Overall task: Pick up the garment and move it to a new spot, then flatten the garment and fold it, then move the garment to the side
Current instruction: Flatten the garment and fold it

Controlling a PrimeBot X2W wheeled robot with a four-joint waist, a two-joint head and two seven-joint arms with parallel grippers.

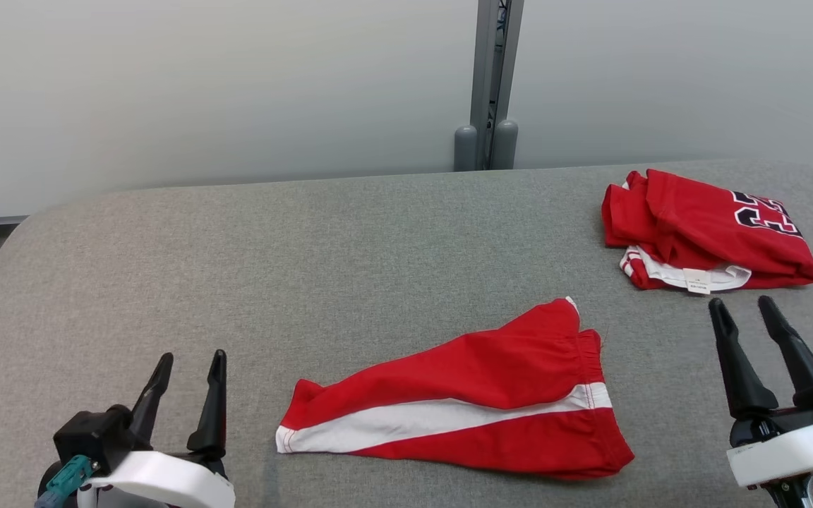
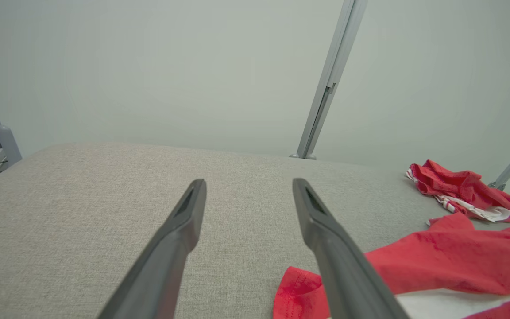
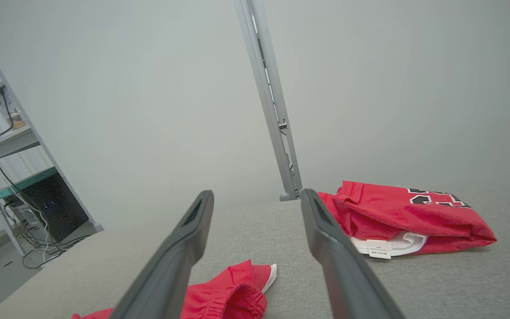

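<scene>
Left gripper (image 1: 193,355): nearest me, lower left; fingers spread, holding nothing, over bare table (image 1: 308,247).
Right gripper (image 1: 741,301): lower right; jaws released and empty, tips just short of the jersey (image 1: 710,226).
Jersey: folded into a compact stack at the table's far right. I judge it the garment, already folded and set aside.
Shorts (image 1: 463,395): centre front, between my grippers; lying skewed, waistband rumpled.
Progress: jersey looks finished. If the shorts count too, everything is left for them: lift, relocate, flatten, fold, set aside.
</scene>
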